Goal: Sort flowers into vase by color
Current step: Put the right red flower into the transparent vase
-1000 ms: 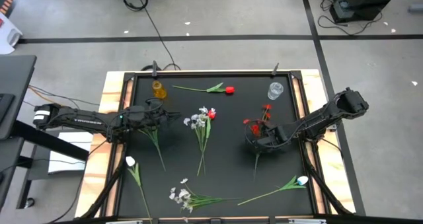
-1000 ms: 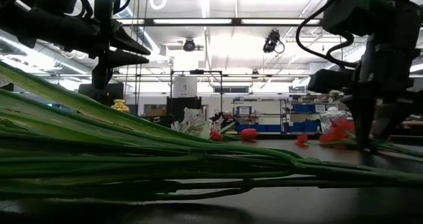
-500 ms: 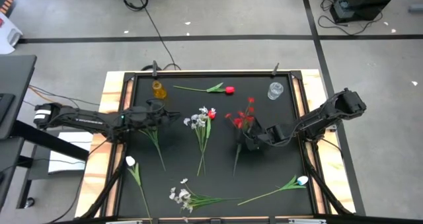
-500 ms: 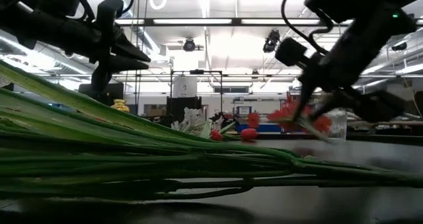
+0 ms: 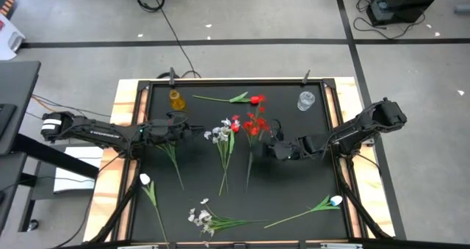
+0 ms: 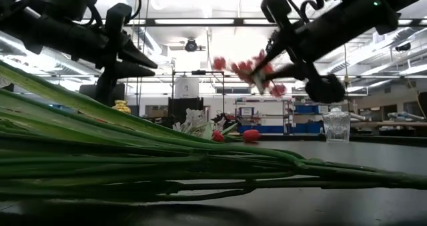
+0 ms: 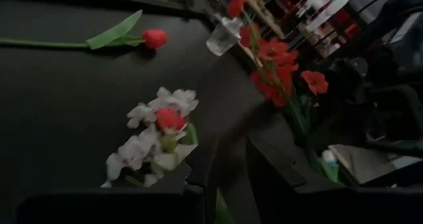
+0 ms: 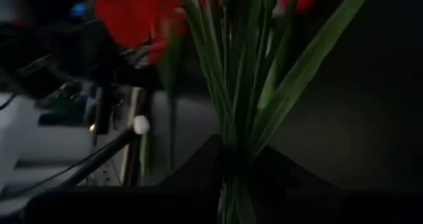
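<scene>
My right gripper hangs over the table's middle, shut on a red-bloomed sprig, which the low view shows raised high. My left gripper hovers left of centre with a narrow gap between its fingers and holds nothing. A leafy green stem lies flat on the table below it. A mixed white and red bunch lies between the arms. An amber vase and a clear glass vase stand upright near the far edge. My right gripper pinches the red sprig's green stems between its two fingers, below the blooms. The fingers come about level from the table's right and lie across the stems. The sprig is lifted clear, blooms toward the far edge and its stem end trailing toward the near edge.
A red tulip lies near the far edge between the vases. A white bloom lies near-left, a white sprig at the near edge, and a white tulip near-right. The raised black frame borders the table.
My right gripper has lifted the red sprig off the table's right part and carried it up and toward the left, to the middle. The sprig has gone from lying on the table to hanging clear. My left gripper has shifted slightly toward the right.
</scene>
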